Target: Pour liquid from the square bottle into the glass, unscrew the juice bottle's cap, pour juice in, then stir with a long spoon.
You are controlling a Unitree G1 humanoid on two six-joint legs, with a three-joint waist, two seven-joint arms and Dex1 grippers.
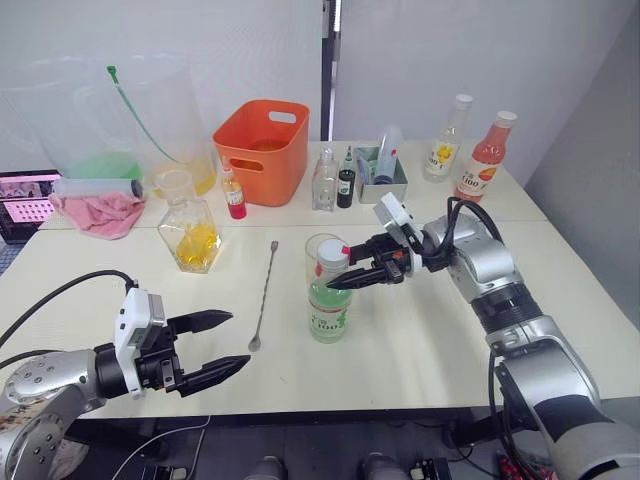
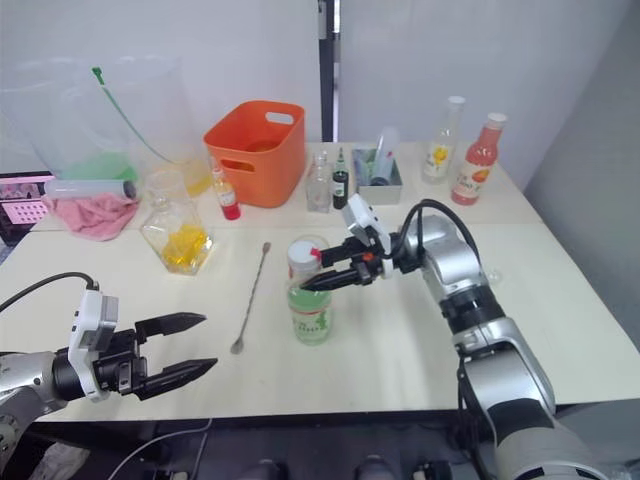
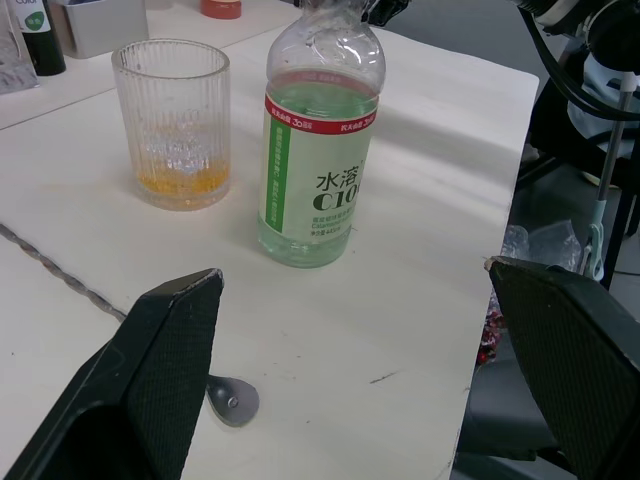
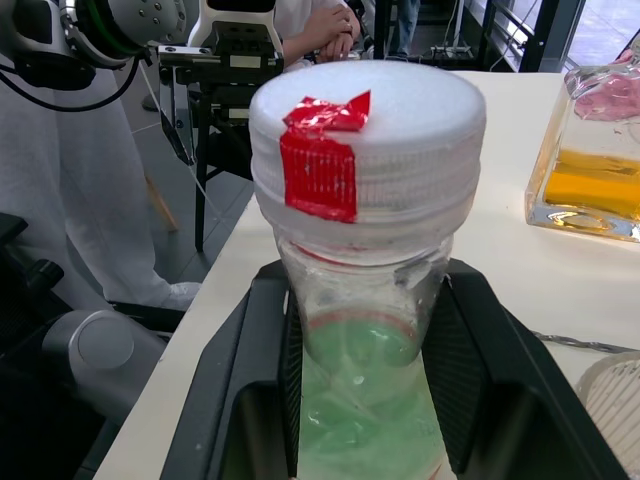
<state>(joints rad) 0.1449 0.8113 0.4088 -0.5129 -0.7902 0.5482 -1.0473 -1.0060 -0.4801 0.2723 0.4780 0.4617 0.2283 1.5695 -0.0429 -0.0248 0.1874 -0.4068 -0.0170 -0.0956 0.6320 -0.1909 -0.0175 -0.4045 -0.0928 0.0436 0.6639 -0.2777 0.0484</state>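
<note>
Centre of the frame: the juice bottle (image 1: 329, 300) stands upright on the desk (image 1: 420, 340), neck clamped by the right hand (image 1: 352, 273) just under the cap (image 4: 365, 130). Lower left, the left hand (image 1: 205, 350) hangs released, farther off.
</note>
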